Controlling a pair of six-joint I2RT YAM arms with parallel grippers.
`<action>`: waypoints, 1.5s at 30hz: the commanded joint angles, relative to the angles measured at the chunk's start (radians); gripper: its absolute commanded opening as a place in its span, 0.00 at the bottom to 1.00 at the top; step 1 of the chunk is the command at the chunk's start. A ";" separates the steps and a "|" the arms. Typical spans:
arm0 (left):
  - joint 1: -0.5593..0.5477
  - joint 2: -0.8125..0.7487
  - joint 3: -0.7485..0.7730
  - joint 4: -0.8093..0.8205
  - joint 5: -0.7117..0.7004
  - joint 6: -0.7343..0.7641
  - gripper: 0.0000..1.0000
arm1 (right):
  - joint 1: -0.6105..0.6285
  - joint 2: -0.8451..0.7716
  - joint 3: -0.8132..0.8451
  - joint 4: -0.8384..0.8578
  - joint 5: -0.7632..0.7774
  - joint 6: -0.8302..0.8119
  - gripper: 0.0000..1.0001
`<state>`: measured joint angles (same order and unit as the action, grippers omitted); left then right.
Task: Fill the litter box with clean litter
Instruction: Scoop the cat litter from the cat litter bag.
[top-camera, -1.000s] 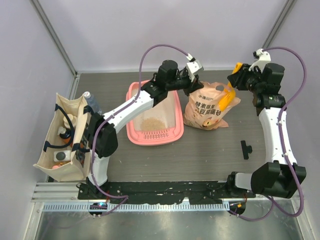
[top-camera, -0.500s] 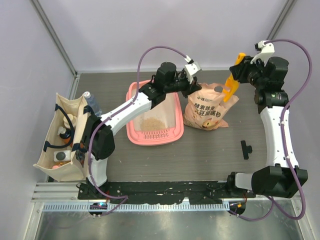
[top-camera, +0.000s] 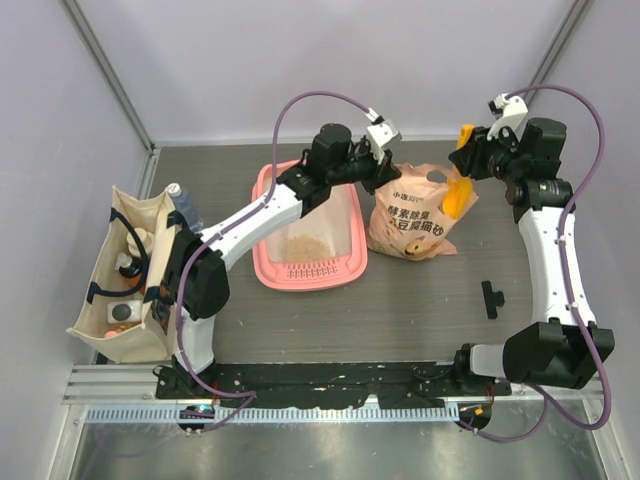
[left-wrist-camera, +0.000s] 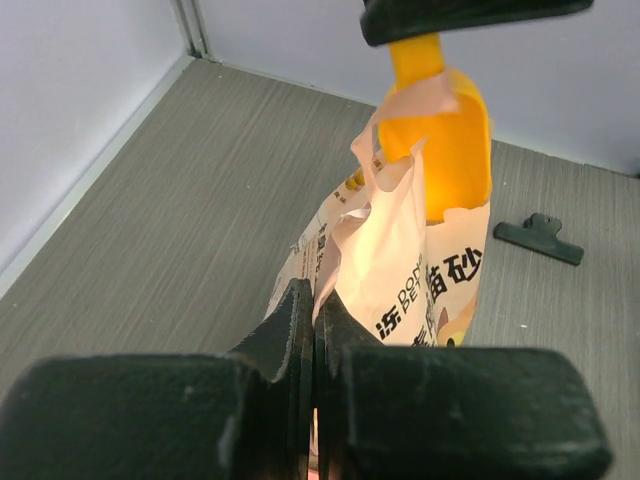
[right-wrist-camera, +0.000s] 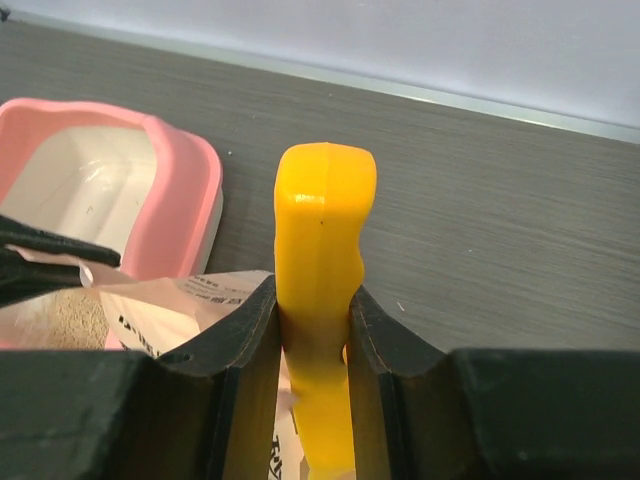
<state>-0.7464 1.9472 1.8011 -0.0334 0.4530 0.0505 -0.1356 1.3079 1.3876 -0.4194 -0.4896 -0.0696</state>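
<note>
Grey wood-grain table (top-camera: 400, 310) with pale walls around it is taking up the whole scene. The litter box (top-camera: 305, 283) is sitting left of centre, and the left arm is crossing over its far half, so that end is hidden from above. The clean litter (top-camera: 298, 246) is lying as a small tan patch on the box floor, toward the near end by the slotted strip. The peach bag (top-camera: 412, 225) is standing just right of the box. The left gripper (left-wrist-camera: 313, 305) is pinching the bag's top edge, with its fingers squeezed together on the thin plastic. The right gripper (right-wrist-camera: 313, 290) is clamping the handle of the yellow scoop (right-wrist-camera: 325, 210), which is pointing down at the bag's mouth. A flap of bag is wrapping over part of the scoop in the left wrist view, so I can't tell if anything is riding in it. The right wrist view is cutting off most of the box and showing only one pink corner. A black clip (top-camera: 491, 298) is lying on the table to the right, and a beige tote (top-camera: 130, 275) is sitting at far left, with its contents too jumbled to make out.
</note>
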 joint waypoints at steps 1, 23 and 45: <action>0.030 -0.076 0.014 0.084 -0.033 -0.093 0.00 | -0.002 0.001 0.027 -0.051 -0.058 -0.093 0.01; 0.002 0.039 0.236 0.093 -0.060 -0.342 0.00 | 0.076 -0.105 -0.383 0.624 0.260 0.419 0.01; 0.044 -0.080 0.019 0.043 -0.004 -0.258 0.00 | 0.274 -0.087 -0.683 0.584 0.413 0.189 0.01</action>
<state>-0.7162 2.0006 1.8851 -0.1047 0.4046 -0.2199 0.1188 1.1545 0.7647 0.2306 -0.0990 0.0517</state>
